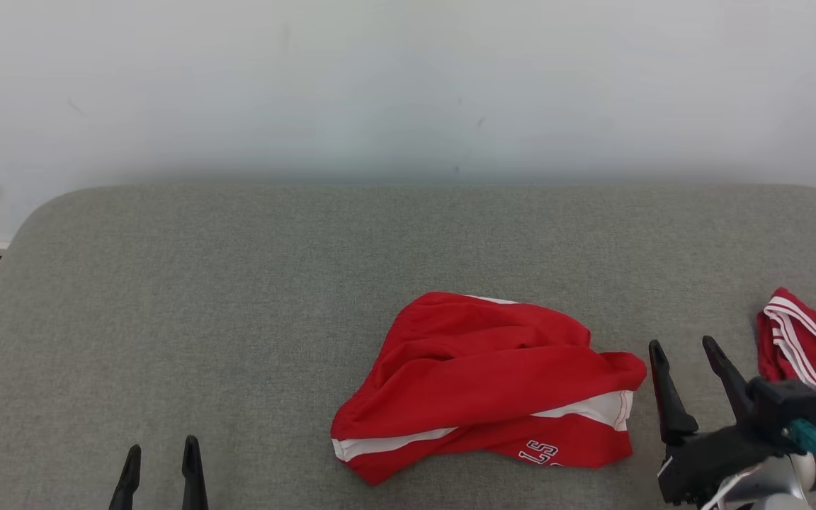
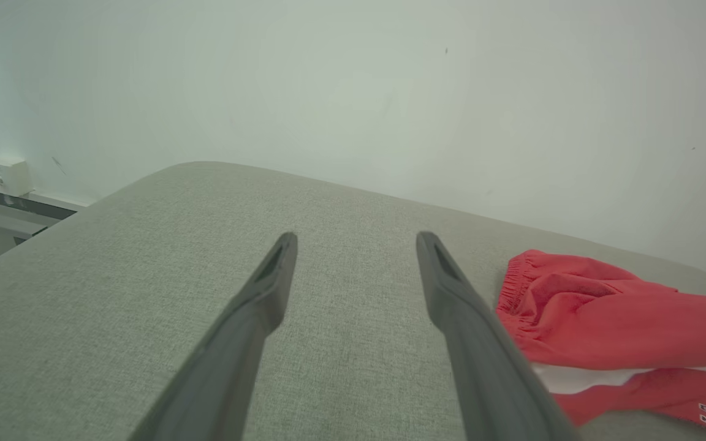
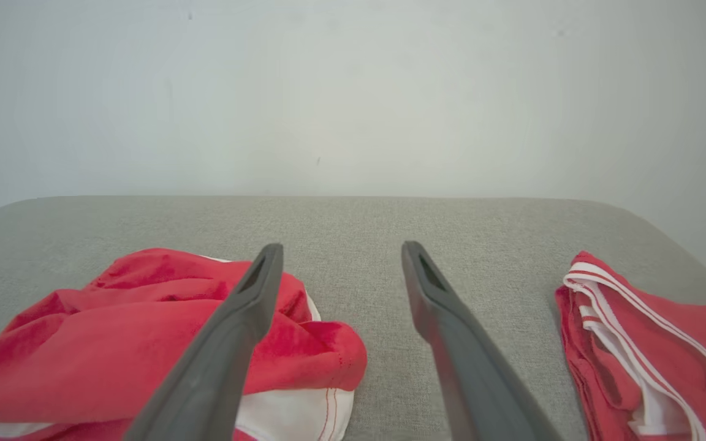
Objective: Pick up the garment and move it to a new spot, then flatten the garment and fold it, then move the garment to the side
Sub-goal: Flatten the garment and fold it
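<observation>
While the left claw (image 1: 161, 446) sits low and well to the left of the garment (image 1: 493, 382), its two dark fingers stand wide apart with nothing between them, just bare grey fabric of the counter (image 1: 238, 283) underneath. From its wrist view the spread is plain, and the garment peeks in past the right-hand finger.

Moving across, here's the garment itself: red, crumpled into a loose heap and lying on the counter between the two claws, much closer to the right one. A white band runs along its near side, and white-outlined characters show at its near right corner, too cut off to read with confidence. A gathered elastic hem shows on its left end.

Just beside the garment's right edge comes the right claw (image 1: 683, 343), fingers pointing up and away, jaws wide and gripping nothing. In its wrist view the left finger crosses in front of the red cloth, but whether it touches the cloth I cannot tell.

Further right of the garment, beyond that claw, lies a second red piece (image 1: 812, 347) with white stripes, cut by the picture's edge. Behind it all, a pale wall (image 1: 408, 85).
</observation>
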{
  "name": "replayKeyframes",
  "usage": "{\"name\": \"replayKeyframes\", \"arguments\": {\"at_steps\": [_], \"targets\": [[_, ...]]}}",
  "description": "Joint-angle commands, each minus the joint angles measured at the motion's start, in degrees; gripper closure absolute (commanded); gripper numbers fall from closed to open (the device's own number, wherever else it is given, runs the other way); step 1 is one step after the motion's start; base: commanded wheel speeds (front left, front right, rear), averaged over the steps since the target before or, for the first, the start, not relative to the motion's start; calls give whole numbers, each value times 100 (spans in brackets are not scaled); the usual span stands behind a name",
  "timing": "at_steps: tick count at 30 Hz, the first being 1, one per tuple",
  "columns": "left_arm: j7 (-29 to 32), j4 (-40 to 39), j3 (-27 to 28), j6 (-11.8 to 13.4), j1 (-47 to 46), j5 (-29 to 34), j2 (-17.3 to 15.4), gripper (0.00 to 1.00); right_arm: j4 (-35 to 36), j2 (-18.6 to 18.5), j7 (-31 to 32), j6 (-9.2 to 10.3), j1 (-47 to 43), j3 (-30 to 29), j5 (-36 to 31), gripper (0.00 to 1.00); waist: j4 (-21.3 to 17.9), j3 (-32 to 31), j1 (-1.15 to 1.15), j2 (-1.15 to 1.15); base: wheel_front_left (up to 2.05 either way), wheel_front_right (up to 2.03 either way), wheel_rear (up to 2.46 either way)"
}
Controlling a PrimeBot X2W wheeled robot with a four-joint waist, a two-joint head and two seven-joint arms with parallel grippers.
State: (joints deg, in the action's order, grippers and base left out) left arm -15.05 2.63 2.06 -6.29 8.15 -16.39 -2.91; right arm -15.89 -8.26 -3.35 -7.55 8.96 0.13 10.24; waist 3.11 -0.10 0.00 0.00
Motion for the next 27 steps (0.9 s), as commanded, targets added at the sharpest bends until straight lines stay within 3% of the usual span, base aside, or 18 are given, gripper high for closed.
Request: {"name": "replayKeyframes", "arguments": {"at_steps": [1,9,27], "targets": [[-16,-11,3,12,50,-14,4,0,177,32,-143,15,-217,-23,-25,0,-84,-53,0,0,0,0,0],[-16,10,-61,-18,80,235,4,0,702,111,-632,15,-896,140,4,0,-308,-159,0,0,0,0,0],[-16,292,-204,-46,136,502,3,0,439,235,-770,15,-1491,420,30,0,-474,-364,0,0,0,0,0]]}}
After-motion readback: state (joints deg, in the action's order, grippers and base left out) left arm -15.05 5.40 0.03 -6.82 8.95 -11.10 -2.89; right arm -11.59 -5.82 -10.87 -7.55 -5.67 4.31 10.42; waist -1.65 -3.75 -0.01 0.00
